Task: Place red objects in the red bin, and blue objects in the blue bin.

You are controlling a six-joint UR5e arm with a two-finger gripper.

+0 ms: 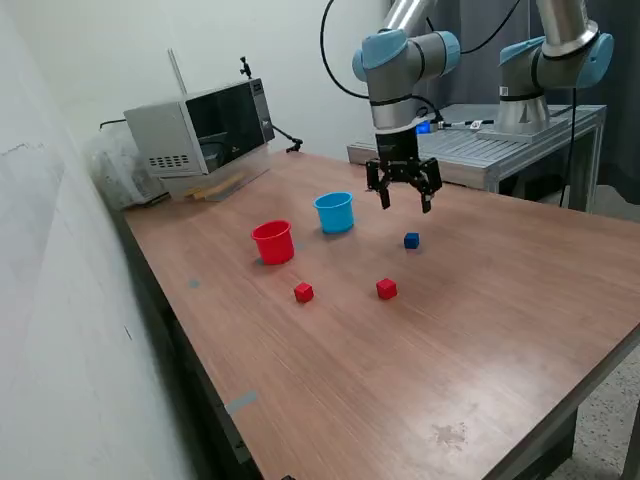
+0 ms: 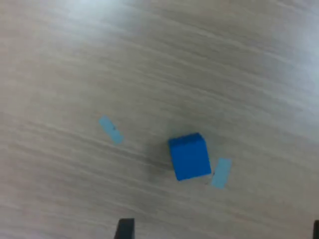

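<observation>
Blue cube [image 2: 189, 156] lies on the table [image 1: 480, 330] (wood-grain); tool [image 1: 403, 198] hangs above it, fingers spread, empty.

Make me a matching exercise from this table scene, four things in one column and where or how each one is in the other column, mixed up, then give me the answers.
Things:
1. gripper
2. blue cube
3. red cup
4. microwave

Places or states:
A. at the table's far corner, by the wall
B. open, raised above the table
C. upright, on the blue cup's side toward the exterior view's left
D. on the table below the gripper, beside bits of pale tape

Pairs: 1-B, 2-D, 3-C, 4-A
</observation>
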